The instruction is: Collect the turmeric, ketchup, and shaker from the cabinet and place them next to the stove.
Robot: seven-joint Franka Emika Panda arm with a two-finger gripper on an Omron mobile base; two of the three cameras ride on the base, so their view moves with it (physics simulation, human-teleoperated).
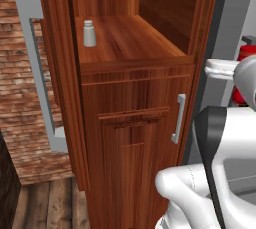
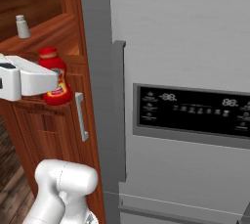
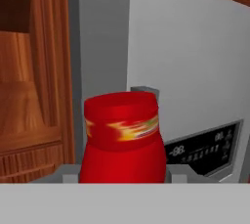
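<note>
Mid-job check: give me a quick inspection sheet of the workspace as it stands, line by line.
Surface: cabinet shelf niche, open wooden shelf.
Job's things: shaker upright on the shelf, near its left side; ketchup off the shelf, out in front of the cabinet, held between the fingers.
Clutter: nothing seen.
Grippers: gripper shut on the ketchup.
Cables: nothing seen.
Surroundings: grey fridge with display panel right of the cabinet; brick wall to its left.

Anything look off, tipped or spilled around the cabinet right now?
Nothing stands out. The shaker stands upright on the cabinet shelf, and the ketchup sits upright in the gripper, clear of the shelf. No spill or damage visible.
</note>
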